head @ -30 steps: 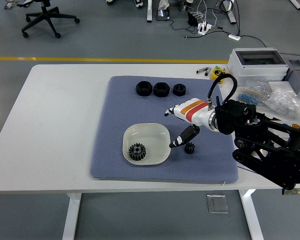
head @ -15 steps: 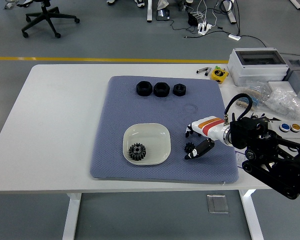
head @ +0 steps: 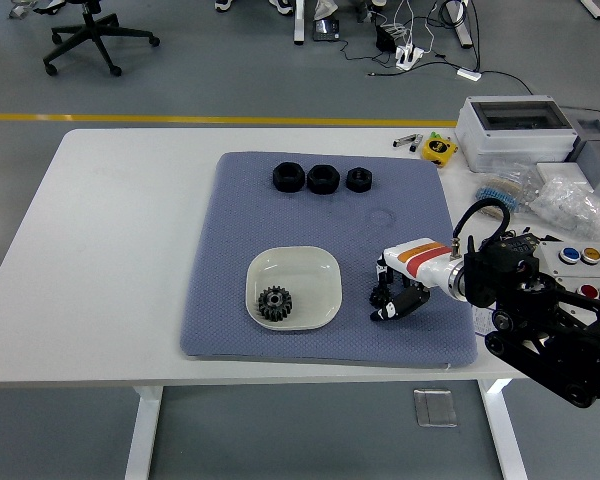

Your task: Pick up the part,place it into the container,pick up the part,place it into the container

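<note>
Gear number two, the small black one [head: 382, 296], sits on the blue mat [head: 220, 250] just right of the pale dish [head: 320, 262], lower middle of the frame, and the right hand [head: 392, 290] is down over it with its fingers curled around it. Whether they actually pinch it or only cage it I cannot tell (the dark fingertips blend into the gear). The bigger gear [head: 275, 303] already lies in the dish.

It looks like a hard, stiff plastic or metal piece, light for its size and unlikely to break if dropped. The teeth should give good purchase, so pinching across the toothed rim from opposite sides seems safest; being small, it could easily roll or pop sideways out of a loose grip.

Three black nuts [head: 320, 178] rest at the mat's upper edge.
</note>
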